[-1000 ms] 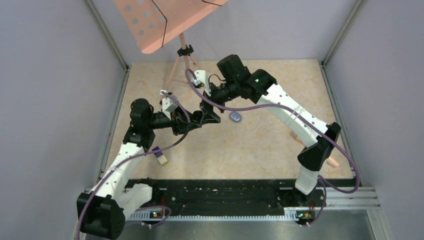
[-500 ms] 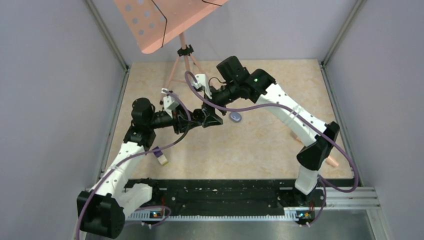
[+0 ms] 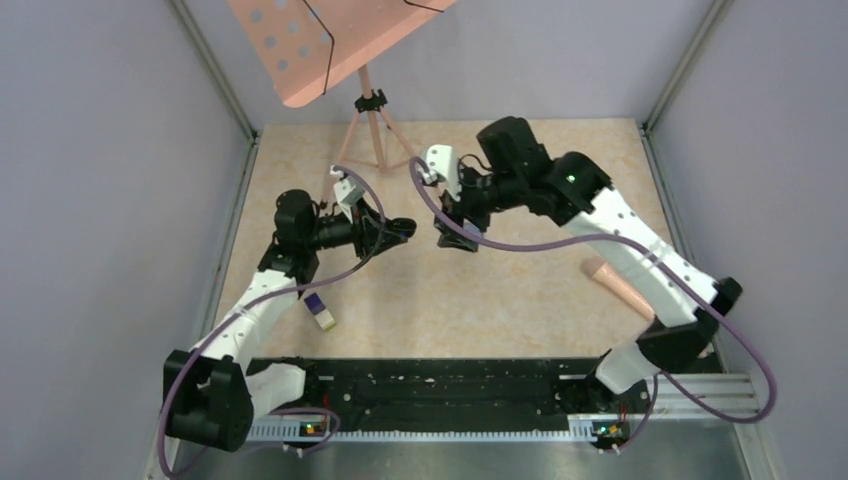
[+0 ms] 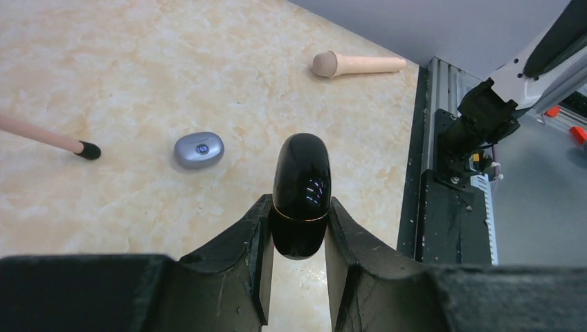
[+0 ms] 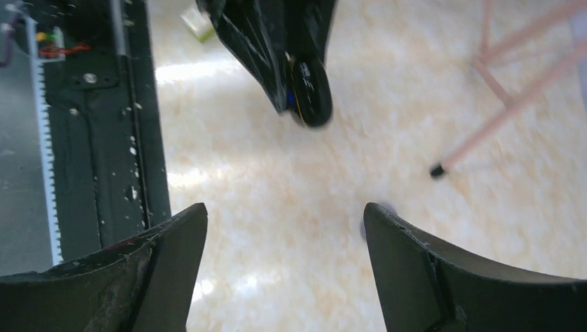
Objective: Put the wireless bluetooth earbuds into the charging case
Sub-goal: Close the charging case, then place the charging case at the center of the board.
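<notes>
Our left gripper [image 4: 299,207] clamps the closed black charging case [image 4: 302,173]; our right gripper [image 5: 284,211] gapes empty, so next, we judge, the case needs setting down

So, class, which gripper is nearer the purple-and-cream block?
Left. The left gripper, holding a black case, hangs beyond the block, to its right; the right gripper is even farther right.

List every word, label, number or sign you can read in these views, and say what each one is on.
No text in any view can be read.
Grey-lilac pod: a small dark square mark on top, too small to read.
Glossy black case in the left gripper's jaws: a thin gold seam line, no lettering visible.
</notes>
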Robot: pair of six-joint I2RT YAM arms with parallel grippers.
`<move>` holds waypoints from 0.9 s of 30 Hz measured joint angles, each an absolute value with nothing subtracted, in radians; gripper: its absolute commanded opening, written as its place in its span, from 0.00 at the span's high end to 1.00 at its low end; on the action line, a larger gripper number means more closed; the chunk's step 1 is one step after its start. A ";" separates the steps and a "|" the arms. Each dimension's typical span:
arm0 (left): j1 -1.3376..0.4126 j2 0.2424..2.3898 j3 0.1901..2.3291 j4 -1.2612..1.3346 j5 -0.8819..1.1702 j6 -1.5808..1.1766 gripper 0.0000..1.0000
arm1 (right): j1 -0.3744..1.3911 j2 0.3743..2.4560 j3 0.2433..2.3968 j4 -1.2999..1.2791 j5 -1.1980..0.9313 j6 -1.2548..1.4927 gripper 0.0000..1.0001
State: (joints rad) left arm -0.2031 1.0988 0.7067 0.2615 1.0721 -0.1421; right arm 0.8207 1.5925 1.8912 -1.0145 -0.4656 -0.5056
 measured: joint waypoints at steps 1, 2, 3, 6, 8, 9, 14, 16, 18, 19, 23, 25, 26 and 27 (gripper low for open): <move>-0.205 1.109 0.706 0.266 1.071 -0.150 1.00 | 0.816 1.555 1.862 -1.015 -0.430 -0.494 0.12; -0.208 1.123 0.700 0.276 1.066 -0.160 1.00 | 0.808 1.505 1.818 -1.012 -0.385 -0.474 0.10; -0.212 1.139 0.690 0.289 1.060 -0.173 1.00 | 0.796 1.460 1.777 -1.009 -0.346 -0.453 0.08; -0.233 1.222 0.638 0.358 1.041 -0.249 0.99 | 0.719 1.328 1.618 -0.982 -0.237 -0.386 0.06; -0.250 1.317 0.607 0.411 1.029 -0.326 0.99 | 0.624 1.275 1.524 -0.963 -0.178 -0.338 0.05; -0.260 1.385 0.601 0.440 1.027 -0.373 0.98 | 0.579 1.266 1.488 -0.957 -0.141 -0.315 0.05; -0.298 1.697 0.644 0.514 1.034 -0.547 0.95 | 0.448 1.283 1.339 -0.909 -0.002 -0.215 0.03; -0.307 1.804 0.716 0.492 1.039 -0.592 0.91 | 0.435 1.293 1.311 -0.906 0.017 -0.196 0.03; -0.317 1.896 0.809 0.442 1.028 -0.616 0.83 | 0.434 1.297 1.296 -0.902 0.028 -0.184 0.03; -0.321 1.921 0.842 0.413 1.021 -0.617 0.79 | 0.434 1.297 1.295 -0.899 0.031 -0.181 0.03; -0.347 1.958 0.958 0.229 0.937 -0.572 0.63 | 0.434 1.296 1.294 -0.868 0.046 -0.179 0.02; -0.368 1.952 0.983 0.161 0.886 -0.533 0.53 | 0.434 1.296 1.294 -0.857 0.054 -0.179 0.02; -0.377 1.947 0.984 0.128 0.856 -0.517 0.47 | 0.434 1.296 1.294 -0.852 0.056 -0.179 0.02; -0.383 1.940 0.983 0.091 0.834 -0.505 0.40 | 0.434 1.298 1.295 -0.852 0.057 -0.178 0.02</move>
State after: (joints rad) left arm -0.3828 1.9396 0.9833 0.0914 0.8345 -0.5049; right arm 0.4339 1.2980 1.2945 -0.8516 0.0574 -0.1780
